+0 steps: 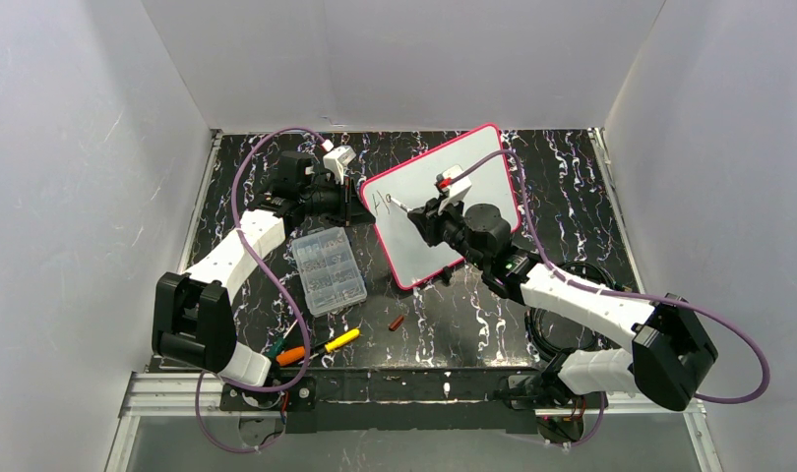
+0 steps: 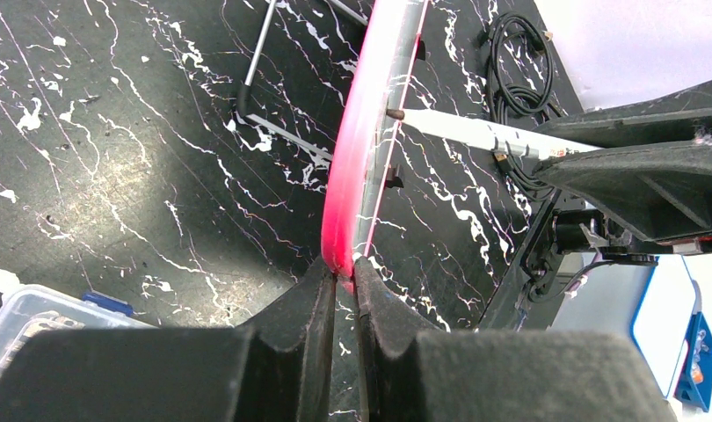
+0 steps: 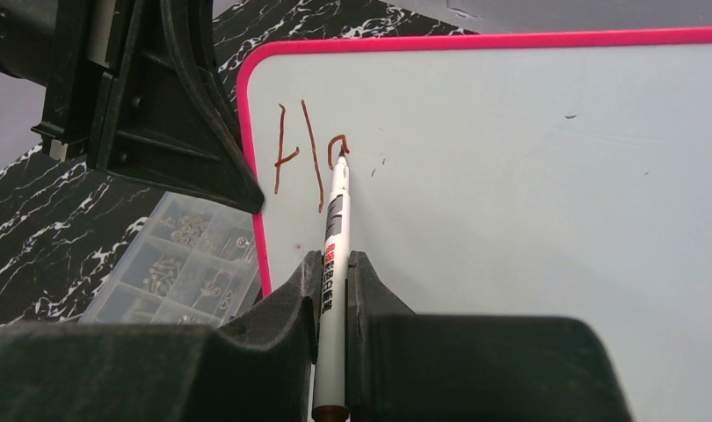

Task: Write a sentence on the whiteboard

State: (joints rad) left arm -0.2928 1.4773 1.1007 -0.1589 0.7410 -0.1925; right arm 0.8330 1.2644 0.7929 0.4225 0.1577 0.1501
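The whiteboard (image 1: 463,221), white with a pink rim, stands tilted up off the black marbled table. My left gripper (image 1: 360,197) is shut on its left edge; the left wrist view shows the fingertips pinching the pink rim (image 2: 357,132), with the left gripper (image 2: 345,271) a little below the corner. My right gripper (image 3: 335,264) is shut on a white marker (image 3: 337,220), whose tip touches the board (image 3: 511,193). The sentence (image 3: 307,154) is a few brownish-red strokes near the board's upper left corner, the tip resting on the last one.
A clear organizer box (image 1: 329,270) of small parts lies left of the board. A brown marker cap (image 1: 397,323) and orange (image 1: 291,355) and yellow (image 1: 342,339) tools lie near the front edge. A black cable coil (image 1: 557,324) sits under the right arm.
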